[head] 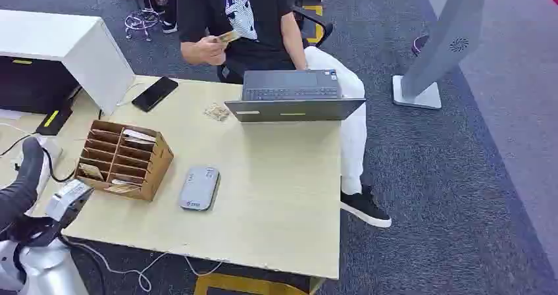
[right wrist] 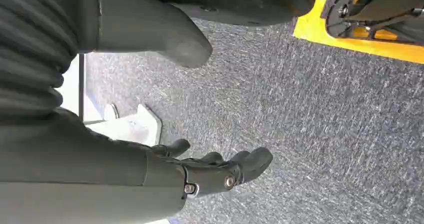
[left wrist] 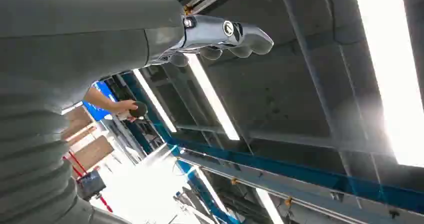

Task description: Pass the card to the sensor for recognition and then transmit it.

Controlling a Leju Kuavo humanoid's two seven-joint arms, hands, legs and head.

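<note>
the card (head: pixel 229 36) is held by the seated person (head: pixel 247 18) across the table (head: pixel 276 176); left hand (left wrist: pixel 220 36) raised toward the ceiling, fingers apart, holding nothing; right hand (right wrist: pixel 220 171) hangs over the carpet, fingers loosely spread, holding nothing; grey sensor (head: pixel 199 187) lies beside the wooden card rack (head: pixel 124 159)
</note>
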